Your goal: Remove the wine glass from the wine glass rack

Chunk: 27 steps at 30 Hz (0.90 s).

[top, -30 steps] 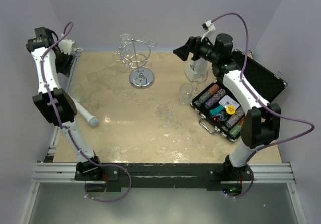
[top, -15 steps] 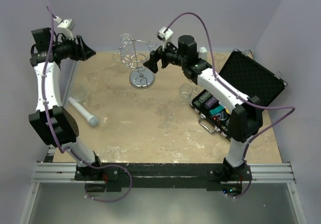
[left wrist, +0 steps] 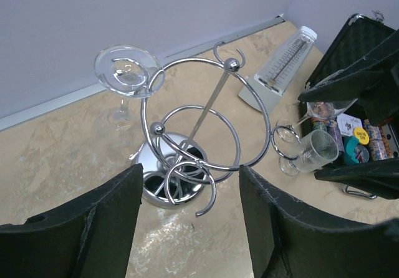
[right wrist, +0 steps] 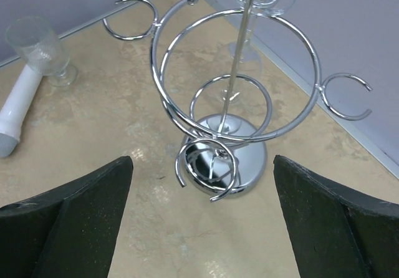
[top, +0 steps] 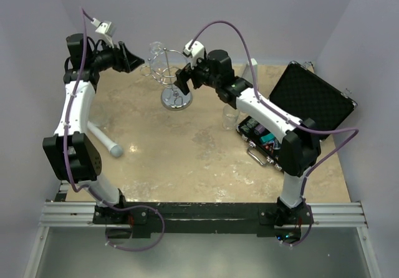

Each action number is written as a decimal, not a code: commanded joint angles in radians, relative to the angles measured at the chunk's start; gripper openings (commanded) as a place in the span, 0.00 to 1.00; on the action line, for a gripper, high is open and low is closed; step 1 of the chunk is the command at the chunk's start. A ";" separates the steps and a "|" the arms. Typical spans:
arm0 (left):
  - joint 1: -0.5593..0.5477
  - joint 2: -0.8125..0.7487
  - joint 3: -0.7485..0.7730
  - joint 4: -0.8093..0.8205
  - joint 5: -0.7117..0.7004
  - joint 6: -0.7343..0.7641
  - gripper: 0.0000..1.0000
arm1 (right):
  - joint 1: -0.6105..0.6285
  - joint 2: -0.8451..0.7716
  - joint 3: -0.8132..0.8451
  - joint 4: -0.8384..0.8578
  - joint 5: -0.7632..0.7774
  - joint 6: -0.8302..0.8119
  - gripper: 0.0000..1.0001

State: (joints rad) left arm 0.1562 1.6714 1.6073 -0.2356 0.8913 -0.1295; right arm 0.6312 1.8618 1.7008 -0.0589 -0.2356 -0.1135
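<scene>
The wine glass point(left wrist: 128, 72) hangs bowl-down, stem vertical, from the wine glass rack's point(top: 176, 98) far-left arm, just right of the empty, spread left gripper point(top: 136, 61). The right gripper point(top: 182, 81), likewise spread and empty, sits farther off, right of the post.

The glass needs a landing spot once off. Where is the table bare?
Bare: the middle and near strip of the table, between the white cylinder and the open case. Crowded: around the wine glass rack and beside the case.

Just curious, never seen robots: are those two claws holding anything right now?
Left gripper: open, holding nothing.
Right gripper: open, holding nothing.
</scene>
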 commanded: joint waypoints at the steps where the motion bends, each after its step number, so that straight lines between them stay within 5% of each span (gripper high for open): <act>1: -0.006 0.022 -0.003 0.064 -0.049 -0.044 0.67 | -0.004 0.016 0.045 0.037 0.122 -0.012 0.98; 27: -0.081 -0.081 -0.187 0.076 0.044 -0.078 0.61 | -0.007 0.106 0.086 0.053 0.312 -0.068 0.98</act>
State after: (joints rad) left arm 0.0956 1.6527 1.4281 -0.1864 0.8803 -0.1757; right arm 0.6235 1.9518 1.7298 -0.0338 0.0036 -0.1509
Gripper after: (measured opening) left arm 0.616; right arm 0.985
